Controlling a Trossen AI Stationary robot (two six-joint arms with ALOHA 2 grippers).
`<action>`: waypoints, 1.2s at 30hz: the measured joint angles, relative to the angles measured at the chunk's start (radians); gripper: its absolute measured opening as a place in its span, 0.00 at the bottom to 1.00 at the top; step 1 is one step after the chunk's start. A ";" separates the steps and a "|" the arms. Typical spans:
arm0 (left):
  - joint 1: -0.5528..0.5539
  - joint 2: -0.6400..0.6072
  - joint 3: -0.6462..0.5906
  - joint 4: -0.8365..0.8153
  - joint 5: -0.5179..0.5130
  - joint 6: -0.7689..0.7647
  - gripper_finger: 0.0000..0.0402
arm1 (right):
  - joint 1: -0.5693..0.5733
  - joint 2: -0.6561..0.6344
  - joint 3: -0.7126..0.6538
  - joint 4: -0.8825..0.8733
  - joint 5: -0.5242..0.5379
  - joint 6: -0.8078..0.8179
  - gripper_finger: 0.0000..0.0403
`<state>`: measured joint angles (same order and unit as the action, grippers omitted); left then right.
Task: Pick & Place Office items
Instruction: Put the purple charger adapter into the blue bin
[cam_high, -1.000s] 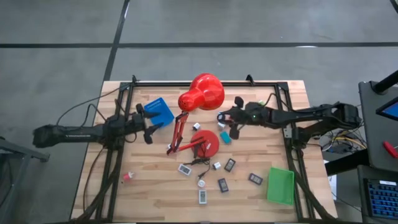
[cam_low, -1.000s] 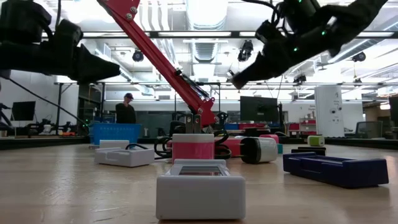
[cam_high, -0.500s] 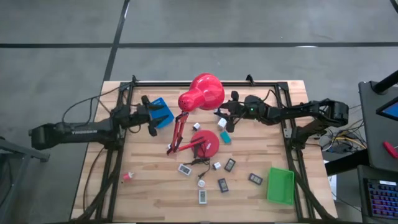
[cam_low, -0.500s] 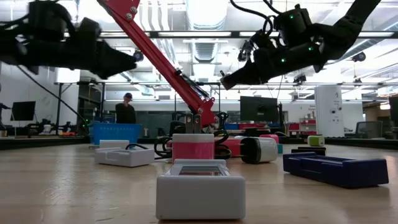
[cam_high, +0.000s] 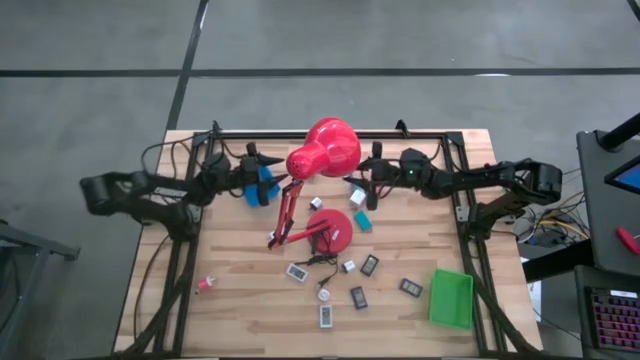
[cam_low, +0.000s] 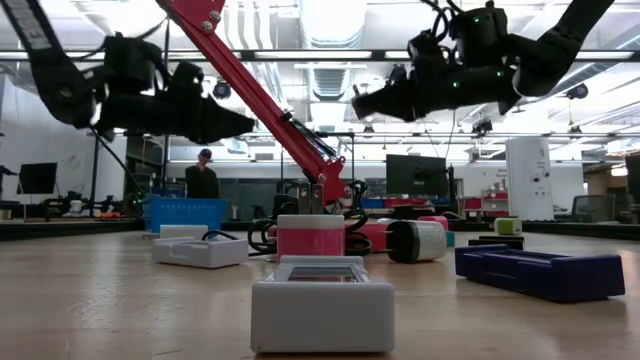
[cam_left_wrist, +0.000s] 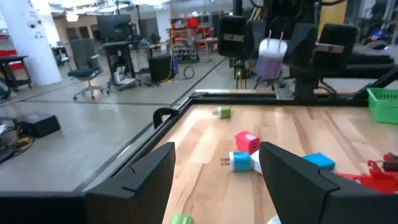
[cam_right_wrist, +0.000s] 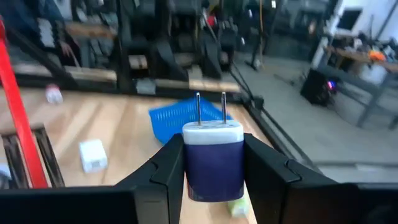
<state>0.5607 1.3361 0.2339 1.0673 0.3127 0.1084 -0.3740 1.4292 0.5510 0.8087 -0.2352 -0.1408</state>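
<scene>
Several office items (cam_high: 328, 315) lay scattered near the red lamp (cam_high: 322, 150). Farther back my right gripper (cam_right_wrist: 214, 167) hovered over the table, clamping a white-capped plug adapter (cam_right_wrist: 213, 158), while my left gripper (cam_left_wrist: 217, 180) hung open above the blue tray (cam_high: 266, 182).

Small pink, teal, white blocks (cam_high: 361, 222) and flat rectangles (cam_high: 358, 297) scattered, apparently flat, around lamp base

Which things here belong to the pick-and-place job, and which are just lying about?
Job: plug shut in the right pincer; open left pincer; pink block; teal block; white rectangle; blue tray; green tray.
Lying about: red lamp; person.
</scene>
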 joint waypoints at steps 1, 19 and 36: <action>0.007 0.030 0.005 0.040 0.020 -0.007 0.59 | -0.013 0.000 0.000 0.024 -0.024 0.009 0.30; 0.053 0.360 0.293 0.140 0.304 -0.041 0.59 | -0.127 0.263 0.069 0.418 -0.258 0.171 0.30; 0.060 0.383 0.300 0.145 0.351 -0.015 0.59 | -0.196 0.617 0.328 0.616 -0.438 0.365 0.30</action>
<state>0.6209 1.7195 0.5338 1.2121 0.6632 0.0937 -0.5697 2.0459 0.8795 1.4251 -0.6730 0.2245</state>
